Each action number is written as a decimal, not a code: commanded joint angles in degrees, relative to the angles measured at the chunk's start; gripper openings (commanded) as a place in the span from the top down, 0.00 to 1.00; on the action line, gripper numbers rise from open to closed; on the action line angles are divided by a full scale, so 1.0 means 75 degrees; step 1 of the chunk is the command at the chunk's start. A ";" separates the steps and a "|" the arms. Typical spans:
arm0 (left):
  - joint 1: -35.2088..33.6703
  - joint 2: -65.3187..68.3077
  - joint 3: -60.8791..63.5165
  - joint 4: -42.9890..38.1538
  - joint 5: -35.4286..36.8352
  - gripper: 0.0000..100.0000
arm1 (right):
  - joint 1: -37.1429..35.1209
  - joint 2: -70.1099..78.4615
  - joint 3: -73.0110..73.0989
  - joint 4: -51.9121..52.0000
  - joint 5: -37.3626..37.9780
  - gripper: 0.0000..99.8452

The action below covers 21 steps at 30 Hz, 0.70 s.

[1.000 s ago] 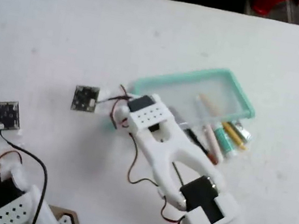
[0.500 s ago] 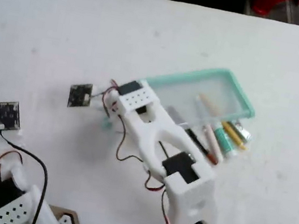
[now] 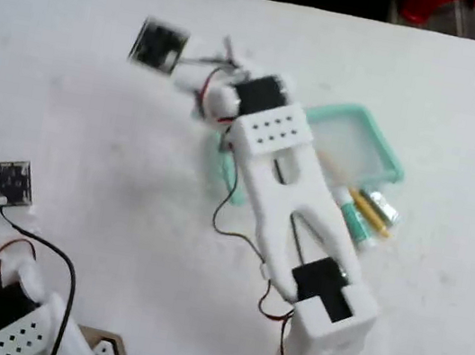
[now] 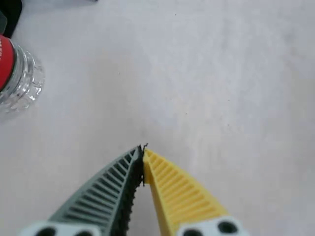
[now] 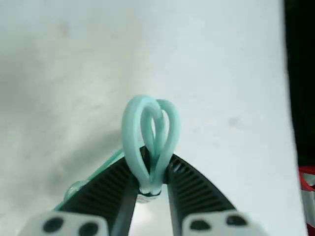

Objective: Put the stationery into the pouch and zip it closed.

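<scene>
Two arms are counted at one table [image 3: 92,117], the left arm [image 3: 12,327] and the right arm [image 3: 294,196], and two camera boards, the upper board [image 3: 159,44] and the lower board [image 3: 4,182]. One pouch [image 3: 365,149] with one teal loop [image 5: 150,130] is seen, and three pieces of stationery are made out: one green pen [image 3: 354,223], one yellow pen [image 3: 370,210], one silver piece [image 3: 386,207]. One bottle [image 4: 15,69] is counted.

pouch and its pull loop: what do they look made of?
Pouch: likely soft vinyl; frosted see-through panel, teal edging.
Pull loop, pinched in the right claw: probably silicone or rubbery cord; smooth, slightly glossy, bends in tight curves.
</scene>
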 commanded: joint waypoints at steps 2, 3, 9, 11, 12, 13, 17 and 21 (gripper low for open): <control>0.0123 -0.0100 -0.0035 0.0105 -0.0035 0.98 | 0.0475 -0.0545 -0.2110 -0.0756 -0.0586 0.98; 0.0123 -0.0100 -0.0035 0.0105 -0.0035 0.98 | 0.0533 -0.0545 -0.2391 -0.0862 -0.0668 0.98; 0.0123 -0.0100 -0.0035 0.0105 -0.0047 0.98 | 0.0709 -0.0545 -0.4021 -0.1014 -0.1149 0.98; 0.0123 -0.0100 -0.0035 0.0105 -0.0047 0.98 | 0.0709 -0.0533 -0.4431 -0.1026 -0.1313 0.98; 0.0123 -0.0100 -0.0035 0.0105 -0.0047 0.98 | 0.0697 -0.0533 -0.4618 -0.1026 -0.1395 0.98; 0.0135 -0.0100 -0.0035 0.0105 -0.0047 0.98 | 0.0686 -0.0533 -0.4771 -0.1026 -0.1500 0.98; 0.0475 -0.0100 -0.0023 0.0105 -0.0035 0.98 | 0.0697 -0.0604 -0.5380 -0.1237 -0.2075 0.98; 0.0627 -0.0100 -0.0035 0.0211 -0.0035 0.97 | 0.0674 -0.0651 -0.6271 -0.1272 -0.2450 0.98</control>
